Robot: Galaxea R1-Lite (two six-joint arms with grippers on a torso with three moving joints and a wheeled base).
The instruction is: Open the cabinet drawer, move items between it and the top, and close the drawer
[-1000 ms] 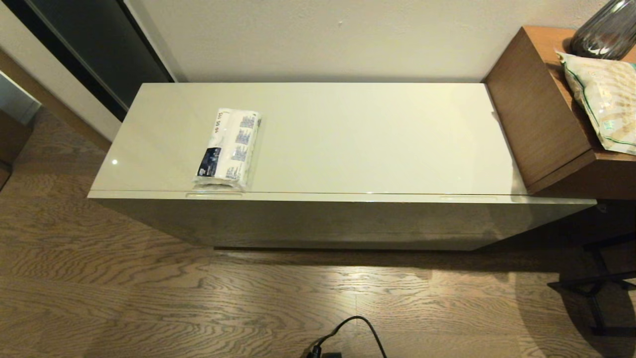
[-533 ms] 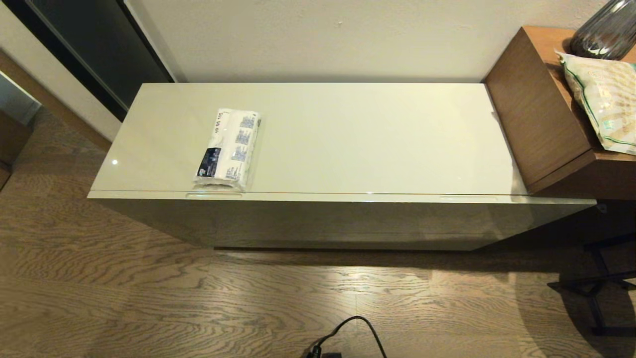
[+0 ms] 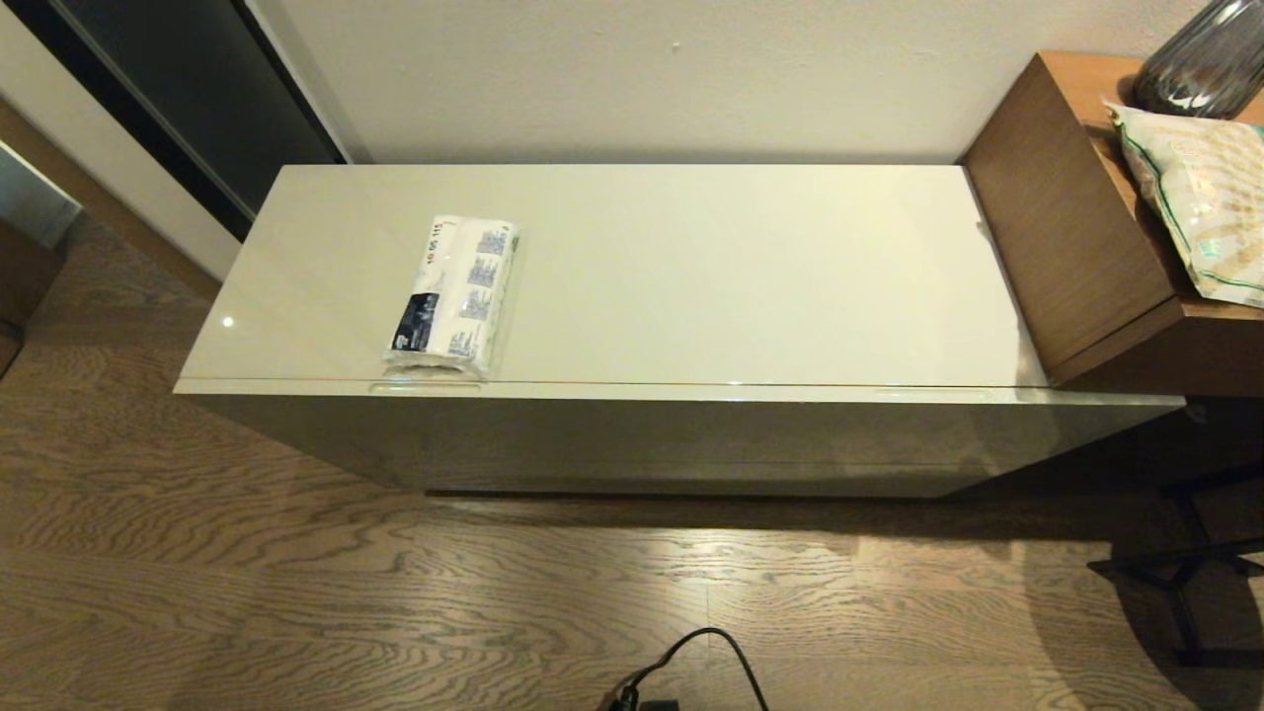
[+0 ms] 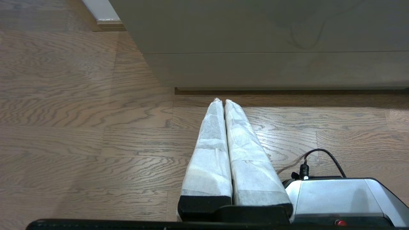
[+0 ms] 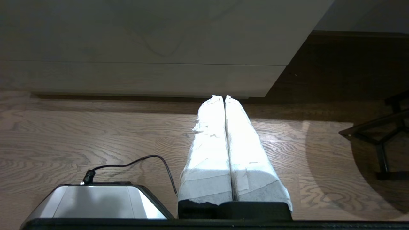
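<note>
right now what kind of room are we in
Probably a hotel room or a bedroom: a low glossy cabinet against the wall on wood flooring, a tissue pack on its top, and a wooden side table holding a snack bag.

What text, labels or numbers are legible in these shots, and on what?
"10 05 115" or close to it: a row of dark digits, barely legible, on the far end of the white rectangular tissue pack with dark blue print on the glossy cream-white cabinet top.
The rest of the pack's blue print and logo panel: too small to read.
Green-trimmed crinkly snack bag on the brown wooden side table: pale print, unreadable.
Wrist views: no text.
</note>
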